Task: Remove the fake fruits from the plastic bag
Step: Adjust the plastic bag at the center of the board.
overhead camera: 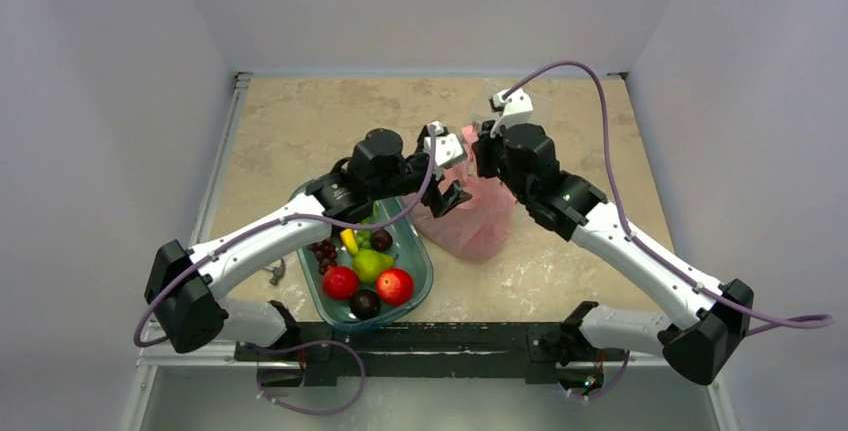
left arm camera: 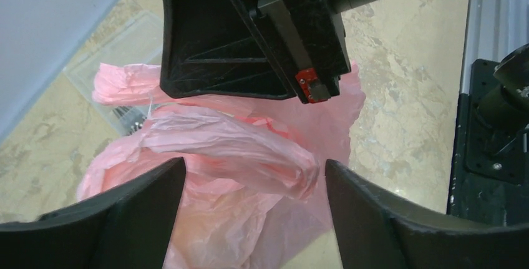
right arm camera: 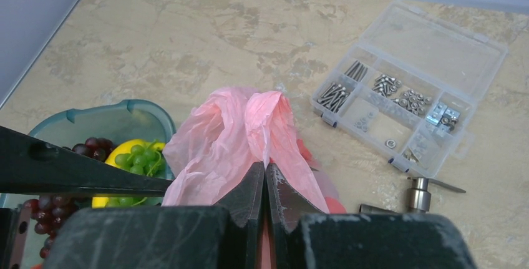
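beige tabletop point(overhead camera: 330, 121) — crumpled pink plastic bag point(overhead camera: 475, 221) pinched by right gripper point(right arm camera: 265, 172), left gripper point(left arm camera: 256, 169) wide.

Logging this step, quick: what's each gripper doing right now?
Left gripper: open, straddling a fold of the bag.
Right gripper: closed on the bag.

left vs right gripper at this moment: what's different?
Jaws: the left gripper is open wide, while the right gripper is shut.
Hold: the right gripper pinches a bunched-up part of the plastic bag, while the left gripper only straddles a fold of it, with nothing clamped.
Shared: both have black fingers and both are at the bag.
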Action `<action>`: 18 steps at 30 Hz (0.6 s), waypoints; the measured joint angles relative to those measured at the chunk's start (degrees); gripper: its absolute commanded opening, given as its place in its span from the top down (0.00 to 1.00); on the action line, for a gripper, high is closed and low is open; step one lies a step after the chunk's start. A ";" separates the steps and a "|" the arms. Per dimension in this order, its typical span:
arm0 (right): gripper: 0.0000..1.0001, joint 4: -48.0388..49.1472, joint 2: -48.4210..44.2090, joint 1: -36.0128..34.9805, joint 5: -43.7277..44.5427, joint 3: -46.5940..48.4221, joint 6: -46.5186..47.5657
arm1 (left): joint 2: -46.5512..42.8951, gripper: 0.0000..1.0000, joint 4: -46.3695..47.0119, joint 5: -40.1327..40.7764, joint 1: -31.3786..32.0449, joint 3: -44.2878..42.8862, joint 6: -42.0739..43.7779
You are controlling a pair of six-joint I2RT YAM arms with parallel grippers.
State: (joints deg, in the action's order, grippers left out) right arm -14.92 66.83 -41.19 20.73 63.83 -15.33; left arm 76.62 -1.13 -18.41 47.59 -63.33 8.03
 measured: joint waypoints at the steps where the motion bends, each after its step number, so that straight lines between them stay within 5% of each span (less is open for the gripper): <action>1: 1.00 0.13 -0.13 0.00 -0.35 -0.26 -0.09 | 0.55 0.48 -0.15 0.57 0.31 -0.17 -0.31; 4: 1.00 0.50 -0.24 0.00 -0.81 -0.85 -0.35 | 2.38 0.87 -1.44 3.04 0.92 -1.44 -1.03; 6: 1.00 0.79 -0.28 0.00 -0.90 -1.27 -0.48 | 2.97 1.00 -1.60 4.74 0.63 -1.86 -1.53; 12: 1.00 1.75 -3.30 0.00 -0.33 -5.01 -0.48 | 2.75 1.00 2.34 1.18 -11.47 -1.90 -15.47; 18: 1.00 8.70 -25.90 0.00 2.45 -21.75 -0.66 | 2.97 1.00 5.44 -3.91 -23.23 -2.58 -29.16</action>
State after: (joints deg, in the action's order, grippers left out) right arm -6.22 40.93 -41.19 23.18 42.09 -15.99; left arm 79.59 4.32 -22.33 24.36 -65.91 -21.12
